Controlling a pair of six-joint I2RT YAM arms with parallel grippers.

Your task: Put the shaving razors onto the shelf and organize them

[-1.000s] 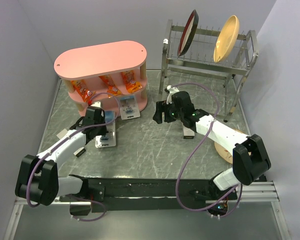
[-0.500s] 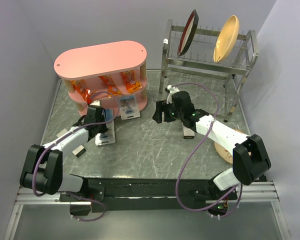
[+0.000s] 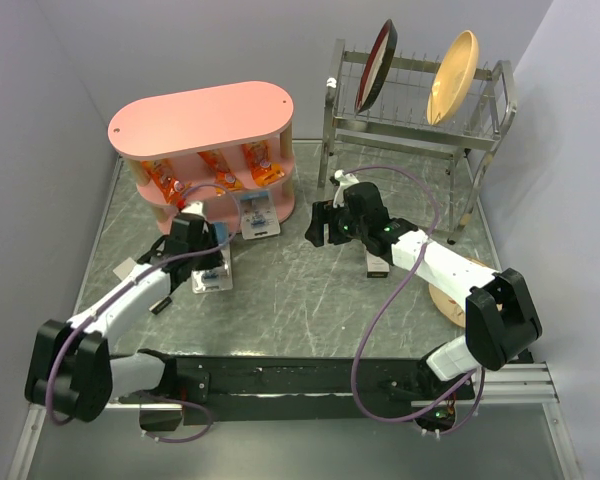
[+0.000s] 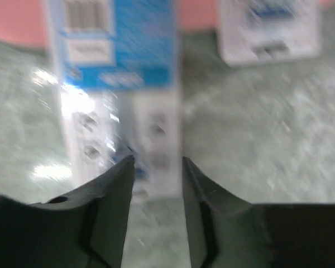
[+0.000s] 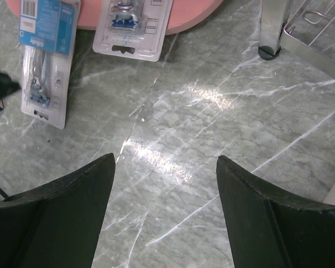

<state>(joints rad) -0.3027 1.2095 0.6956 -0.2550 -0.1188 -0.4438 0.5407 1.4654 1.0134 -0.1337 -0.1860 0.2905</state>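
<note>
- Fingers of the left gripper are a little apart, over the near end of one razor pack. It leans on the shelf near the left edge.
- Right gripper fingers are spread wide and hold nothing.
- That pack looks light, thin and slippery; its side edges seem the best place to pinch.
- Second razor pack leans on the shelf in the far left corner.
- Orange snack packets crowd one tier.

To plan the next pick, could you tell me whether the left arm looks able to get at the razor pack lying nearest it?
Probably yes: the left claw is open and poised right at the near end of that razor pack, which leans on the shelf with nothing between them.
</note>
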